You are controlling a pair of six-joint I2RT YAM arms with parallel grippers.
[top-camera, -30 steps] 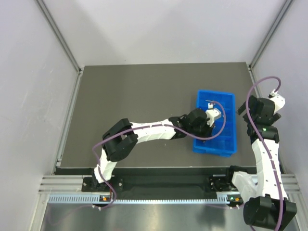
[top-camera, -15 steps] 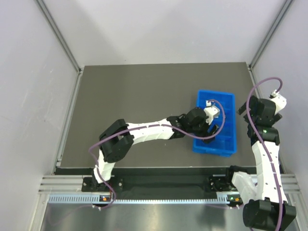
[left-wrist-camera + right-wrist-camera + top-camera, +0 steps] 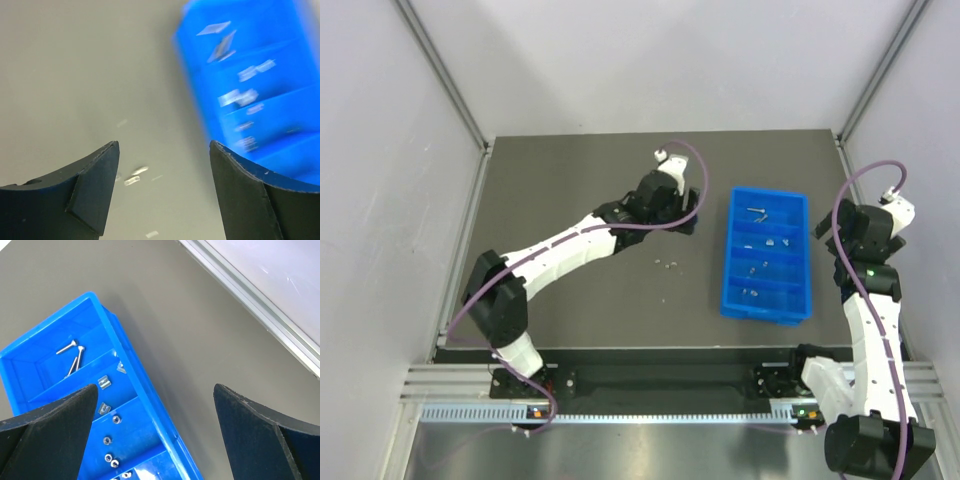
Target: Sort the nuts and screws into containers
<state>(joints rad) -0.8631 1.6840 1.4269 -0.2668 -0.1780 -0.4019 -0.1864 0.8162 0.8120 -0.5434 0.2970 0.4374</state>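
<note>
Bright even light, soft shadows, left wrist view motion-blurred, blue tray (image 3: 295, 150) smeared, other views sharp

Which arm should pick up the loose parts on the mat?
Left. The left tool is open and hangs near the loose parts, which show in its wrist view. The right tool, also open, sits right of the blue tray, so the tray lies between it and them.

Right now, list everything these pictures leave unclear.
- Top view: loose silvery metal bits on the dark grey table are too small to tell screws from nuts.
- Left wrist view: the bright blue four-compartment plastic tray is motion-blurred, and its contents are smeared.
- Right wrist view: the tray's lower end hides behind a black finger of the right pincer and runs off the bottom edge.
</note>
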